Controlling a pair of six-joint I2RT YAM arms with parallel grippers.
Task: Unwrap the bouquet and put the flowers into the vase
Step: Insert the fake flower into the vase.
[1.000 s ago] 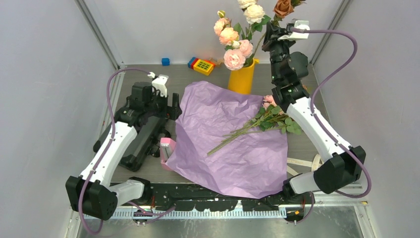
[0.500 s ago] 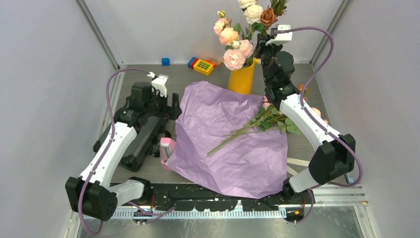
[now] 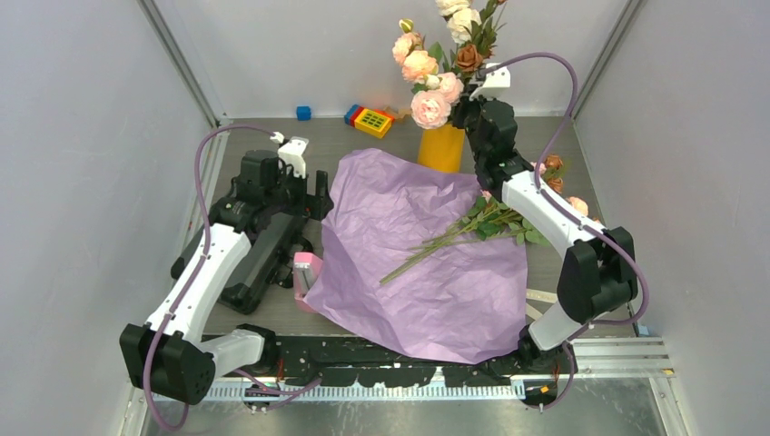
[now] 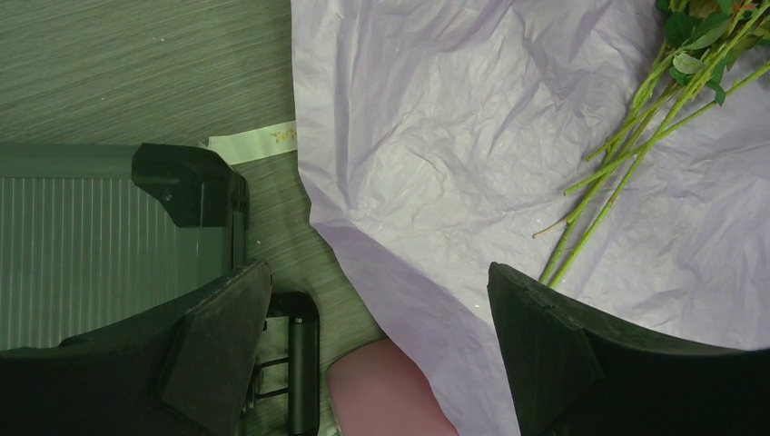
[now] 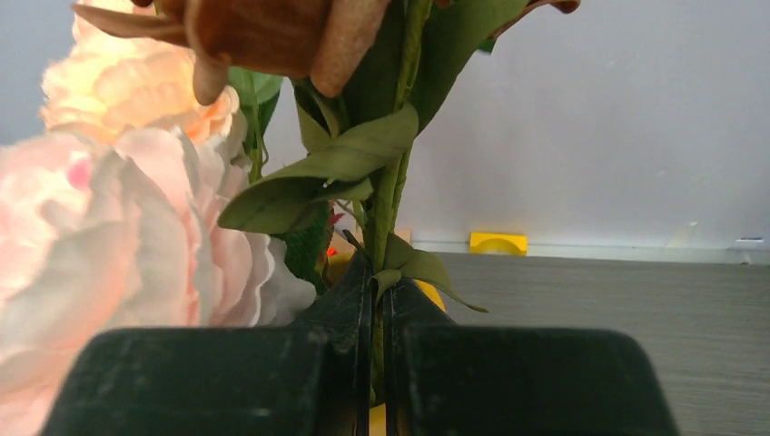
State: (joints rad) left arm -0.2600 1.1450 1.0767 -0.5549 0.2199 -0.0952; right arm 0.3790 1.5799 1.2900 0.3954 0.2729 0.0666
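Over the last second the right gripper (image 5: 380,313) has swung in from the right and come down. The rusty brown rose (image 3: 468,59) it carries stood high and to the right of the vase (image 3: 441,148), and now sits among the big pale roses (image 3: 427,107) already standing in it. In the right wrist view a bit of yellow shows straight under the stem, so I judge its foot to be at or just inside the mouth, though blooms and the arm hide the mouth itself. That would leave this flower only a lowering and a release. The jaws are pressed together on the thin green stem (image 5: 389,209), with no gap showing beyond the stem. The unwrapping looks done: the lilac paper (image 3: 427,263) lies spread on the table (image 3: 263,136). The rest of the flowers (image 3: 498,218) lie on its right side, heads near the right arm and stems pointing toward the middle of the sheet, so several trips remain. A few more heads (image 3: 552,168) show behind that arm. The left gripper (image 4: 377,272) has not moved; its jaws stand wide apart and hold nothing, raised over the paper's left edge.
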